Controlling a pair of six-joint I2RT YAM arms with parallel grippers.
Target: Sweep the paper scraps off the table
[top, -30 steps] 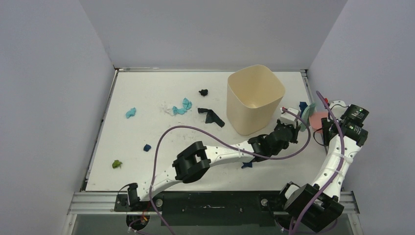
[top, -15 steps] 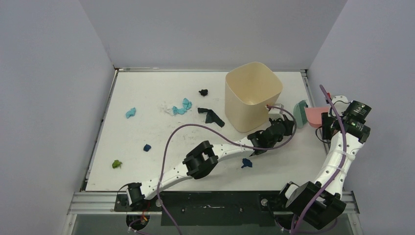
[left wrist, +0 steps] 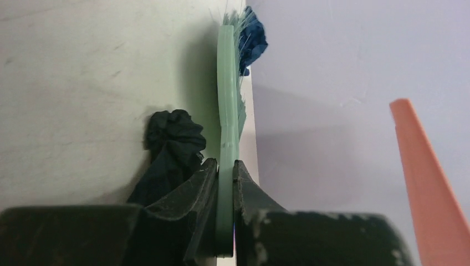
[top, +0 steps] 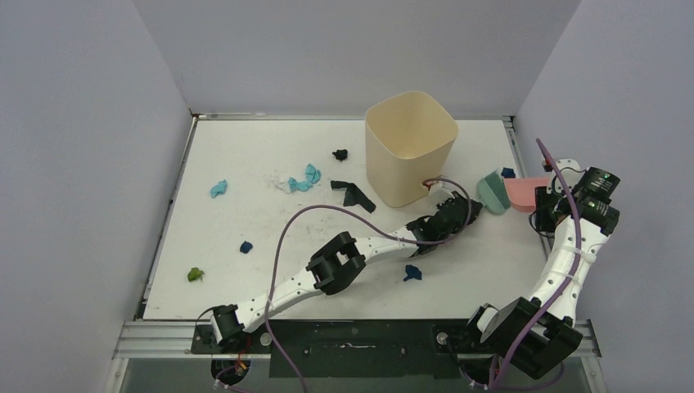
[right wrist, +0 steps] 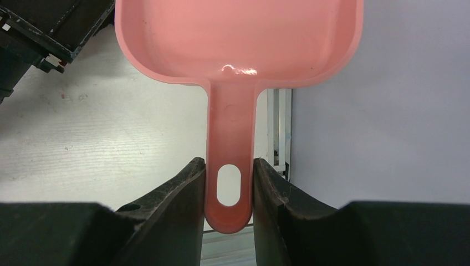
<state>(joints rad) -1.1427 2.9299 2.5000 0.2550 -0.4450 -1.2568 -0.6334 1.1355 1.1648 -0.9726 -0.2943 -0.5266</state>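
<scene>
My left gripper is shut on the handle of the green brush, which stands on edge by the right side of the table. At the brush's tip sits a dark blue scrap. A dark crumpled scrap lies beside my left finger. My right gripper is shut on the handle of the pink dustpan, just right of the brush. More paper scraps lie at the left: teal, teal and white, black, dark blue.
The beige bin stands upright at the back, touching my left forearm's far side. A small black scrap lies left of it. A dark blue scrap lies under the left arm. A green bit sits near the left rail.
My left arm has swung to the left with the brush, and the bin has shifted left and towards the back. The dustpan has edged towards the back.
</scene>
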